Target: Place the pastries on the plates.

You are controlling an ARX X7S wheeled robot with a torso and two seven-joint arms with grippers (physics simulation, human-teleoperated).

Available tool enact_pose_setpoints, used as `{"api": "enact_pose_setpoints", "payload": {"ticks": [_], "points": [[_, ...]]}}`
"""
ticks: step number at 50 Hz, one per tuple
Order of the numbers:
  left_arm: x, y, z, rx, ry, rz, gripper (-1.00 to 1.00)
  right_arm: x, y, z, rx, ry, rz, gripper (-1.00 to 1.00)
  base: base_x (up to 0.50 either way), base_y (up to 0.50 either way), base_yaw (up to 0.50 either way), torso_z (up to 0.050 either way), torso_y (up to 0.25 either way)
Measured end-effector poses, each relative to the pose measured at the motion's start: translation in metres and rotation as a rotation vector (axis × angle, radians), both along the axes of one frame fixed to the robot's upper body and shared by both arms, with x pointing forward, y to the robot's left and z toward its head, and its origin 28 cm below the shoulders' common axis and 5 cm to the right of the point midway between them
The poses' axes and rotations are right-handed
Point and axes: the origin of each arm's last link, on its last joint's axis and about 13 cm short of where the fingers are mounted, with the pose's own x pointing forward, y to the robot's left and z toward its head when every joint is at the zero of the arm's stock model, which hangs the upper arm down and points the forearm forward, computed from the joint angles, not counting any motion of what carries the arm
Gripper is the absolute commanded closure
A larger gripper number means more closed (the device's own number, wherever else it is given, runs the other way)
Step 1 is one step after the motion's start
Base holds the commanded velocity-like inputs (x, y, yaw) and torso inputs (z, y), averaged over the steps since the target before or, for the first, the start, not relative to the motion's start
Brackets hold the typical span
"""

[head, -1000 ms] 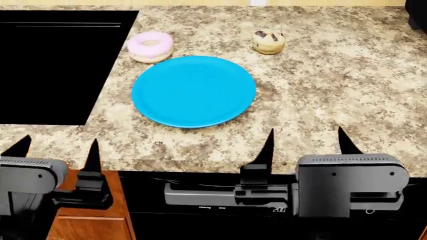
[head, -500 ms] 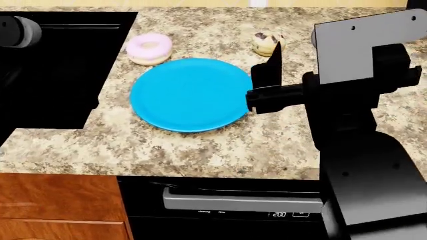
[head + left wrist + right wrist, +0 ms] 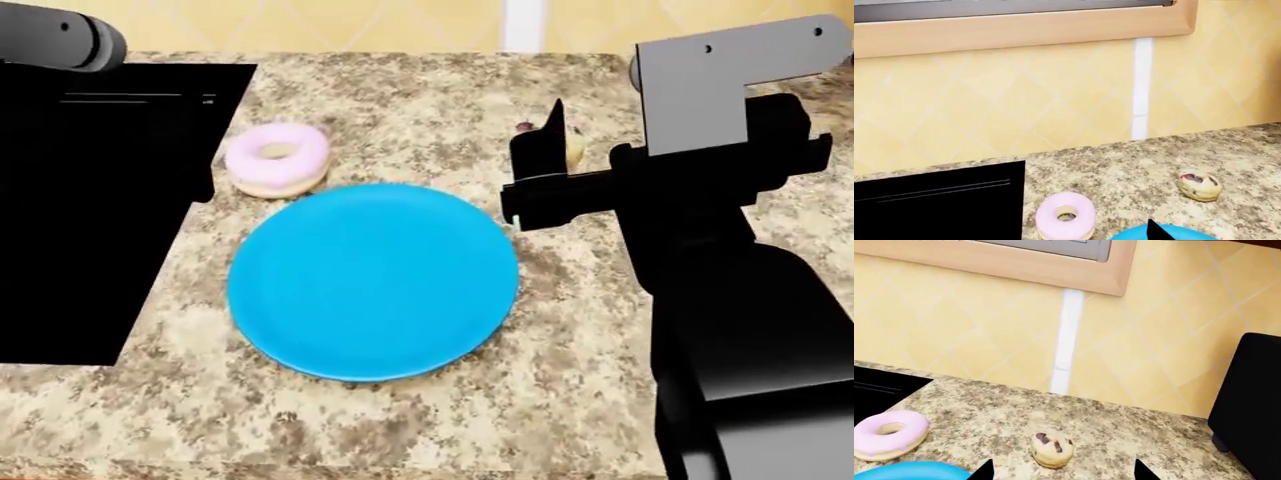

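Observation:
A bright blue plate lies flat in the middle of the granite counter. The pink-iced doughnut rests on the counter just beyond the plate's far left edge. The muffin sits beyond the plate's far right edge, and in the head view my right arm mostly covers it. My right gripper hovers open, short of the muffin, which lines up between its two tips. My left gripper is raised short of the doughnut. Only one fingertip shows, far off centre over the plate's edge, so it reads as open.
A black cooktop fills the counter's left side, right beside the doughnut. A tall black appliance stands at the far right by the yellow tiled wall. My left arm hangs over the cooktop's far corner.
Both arms rose from the counter's front edge a second ago. Since half a second ago the head view has closed in: the plate looks larger and lower. The right arm holds its pose.

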Motion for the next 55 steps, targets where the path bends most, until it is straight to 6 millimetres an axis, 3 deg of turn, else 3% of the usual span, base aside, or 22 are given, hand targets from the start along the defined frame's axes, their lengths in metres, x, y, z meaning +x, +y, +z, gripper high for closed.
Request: {"api": "enact_pose_setpoints", "payload": {"ticks": [42,55], "points": [[0.0068,0.0046,-0.0027,0.028,0.025,0.008,-1.00,0.0043,-0.0019,-0.0034,-0.008,0.031,0.013,-1.00,0.40,0.00,0.00,0.000,0.001],[0.0077,0.0039,-0.0065,0.034,0.049,0.002,-1.00,0.0005,-0.0003,-0.0080,-0.006,0.077,0.032,-1.00,0.11,0.00,0.00,0.000,0.001]]}}
